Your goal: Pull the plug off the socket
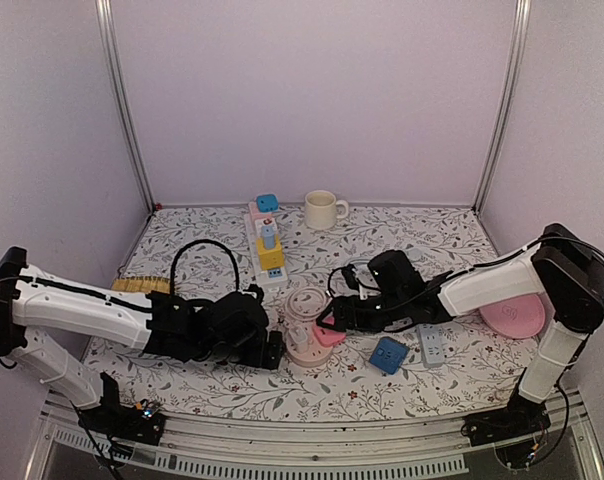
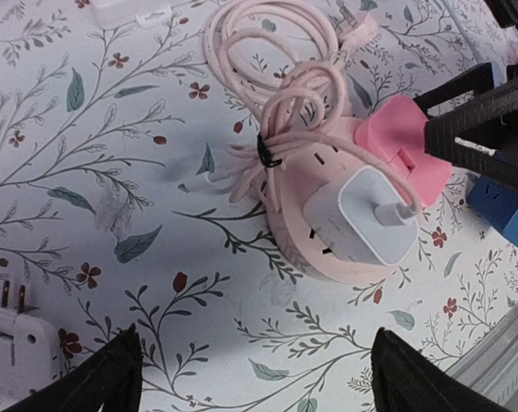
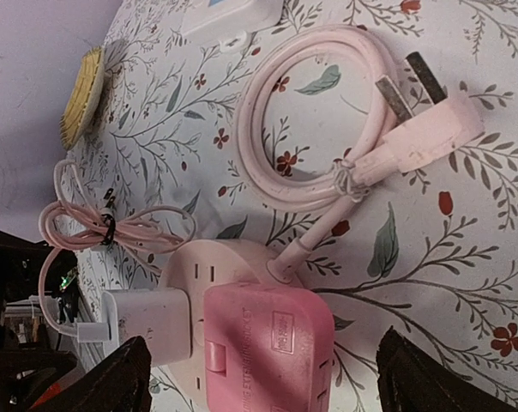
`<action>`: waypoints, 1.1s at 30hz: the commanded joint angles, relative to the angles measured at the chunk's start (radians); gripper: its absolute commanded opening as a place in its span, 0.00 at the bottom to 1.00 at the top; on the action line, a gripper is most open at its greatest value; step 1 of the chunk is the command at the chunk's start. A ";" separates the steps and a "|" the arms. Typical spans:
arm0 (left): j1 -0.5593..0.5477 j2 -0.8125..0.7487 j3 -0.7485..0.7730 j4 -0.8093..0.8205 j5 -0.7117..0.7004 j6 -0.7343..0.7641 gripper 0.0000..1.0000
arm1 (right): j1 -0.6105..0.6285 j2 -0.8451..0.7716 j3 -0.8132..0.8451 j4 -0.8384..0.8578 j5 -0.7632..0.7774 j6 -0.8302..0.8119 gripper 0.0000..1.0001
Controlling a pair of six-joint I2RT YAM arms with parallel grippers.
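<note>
Floral-print table (image 1: 432, 240), pale walls (image 1: 312, 90) on three sides. Socket (image 3: 225, 266): round, pale pink, mid-table between the two arms, its cord (image 3: 328, 39) coiled beside it. Two things are plugged in. A white charger (image 3: 147, 322) sits on the side facing the left arm, and a square pink plug (image 3: 268, 343) on the side facing the right arm. Right pincer (image 3: 261, 365) is wide open with a finger on either side of the pink plug, not closed on it; whether it touches cannot be told. Left pincer (image 2: 255, 343) is also wide open and empty, just short of the socket, with the charger straight ahead. Judgement: the right arm is nearer its plug, which sticks out of the socket towards that pincer, so the pull should run back along that arm's approach. The socket looks light and may slide; the left pincer is placed to steady it.
</note>
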 commanded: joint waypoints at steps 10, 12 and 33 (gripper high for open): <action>-0.011 -0.038 -0.020 0.059 0.003 0.010 0.92 | 0.006 0.072 -0.047 0.202 -0.183 0.135 0.76; -0.010 -0.038 -0.021 0.060 0.005 0.010 0.92 | 0.006 0.079 -0.047 0.217 -0.191 0.151 0.74; 0.194 -0.097 -0.087 0.184 0.273 0.083 0.88 | 0.005 0.053 -0.058 0.308 -0.238 0.243 0.08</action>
